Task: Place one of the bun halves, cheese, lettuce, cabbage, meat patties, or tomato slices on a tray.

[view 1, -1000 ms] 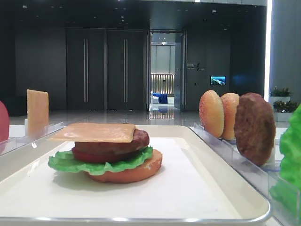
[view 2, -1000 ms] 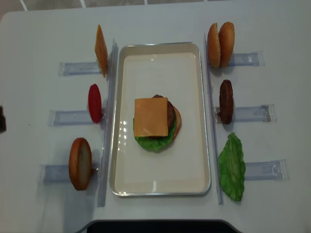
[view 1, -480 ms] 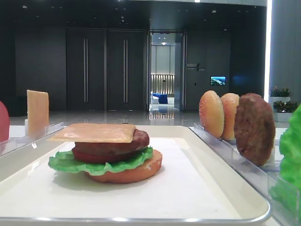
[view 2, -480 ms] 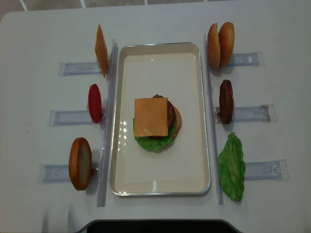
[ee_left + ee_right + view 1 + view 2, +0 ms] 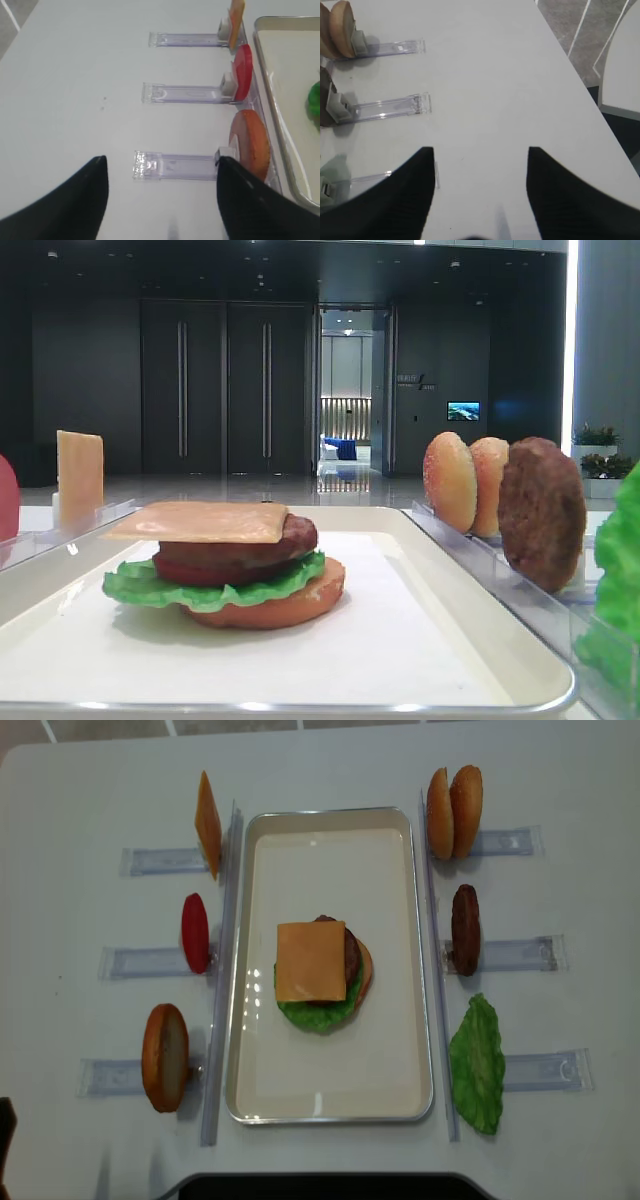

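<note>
On the cream tray (image 5: 330,1090) sits a stack: a bun half, lettuce, tomato and a meat patty, with a cheese slice (image 5: 311,960) on top. Left of the tray stand another cheese slice (image 5: 208,824), a tomato slice (image 5: 195,932) and a bun half (image 5: 165,1057). To its right are two bun halves (image 5: 453,812), a meat patty (image 5: 465,929) and a lettuce leaf (image 5: 477,1065). My left gripper (image 5: 161,162) is open and empty, well above the table beside the bun half (image 5: 250,145). My right gripper (image 5: 480,150) is open over bare table, holding nothing.
Clear plastic racks (image 5: 140,961) hold the upright food on both sides of the tray. Long clear strips (image 5: 222,970) run along the tray's two long sides. The table's right edge (image 5: 585,90) lies close to the right gripper. A dark arm part (image 5: 5,1140) shows at the lower left.
The dark bit of the left arm at the overhead view's left edge has dropped from mid-height to the bottom corner. The food and tray have not moved.
</note>
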Available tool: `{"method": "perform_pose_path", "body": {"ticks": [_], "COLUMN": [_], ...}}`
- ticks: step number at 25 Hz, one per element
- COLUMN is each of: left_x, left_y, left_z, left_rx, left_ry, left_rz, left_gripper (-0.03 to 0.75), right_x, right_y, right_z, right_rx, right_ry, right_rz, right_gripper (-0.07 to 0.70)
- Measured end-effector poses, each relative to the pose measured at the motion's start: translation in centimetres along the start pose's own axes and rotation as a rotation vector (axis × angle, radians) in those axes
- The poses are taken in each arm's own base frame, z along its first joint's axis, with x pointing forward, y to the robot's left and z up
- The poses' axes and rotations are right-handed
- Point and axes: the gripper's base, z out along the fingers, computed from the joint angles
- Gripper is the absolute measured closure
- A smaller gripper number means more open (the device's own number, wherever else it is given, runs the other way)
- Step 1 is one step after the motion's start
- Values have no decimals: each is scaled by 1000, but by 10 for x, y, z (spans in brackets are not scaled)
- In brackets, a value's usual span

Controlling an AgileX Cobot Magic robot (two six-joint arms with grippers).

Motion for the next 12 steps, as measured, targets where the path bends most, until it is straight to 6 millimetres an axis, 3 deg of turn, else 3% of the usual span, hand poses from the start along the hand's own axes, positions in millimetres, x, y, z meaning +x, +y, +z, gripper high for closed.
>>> {"method": "perform_pose_path", "body": {"ticks": [12], "left_x": [0], "left_y": [0], "left_z": [0], "left_rx": [47], "left_ry": [-1], "left_rz": [22], "left_gripper": [199], "right_x": [0], "right_y": [0], "right_z": [0], "right_rx": [0], "right_ry": [0], "right_rz": [0], "right_gripper": [240]}}
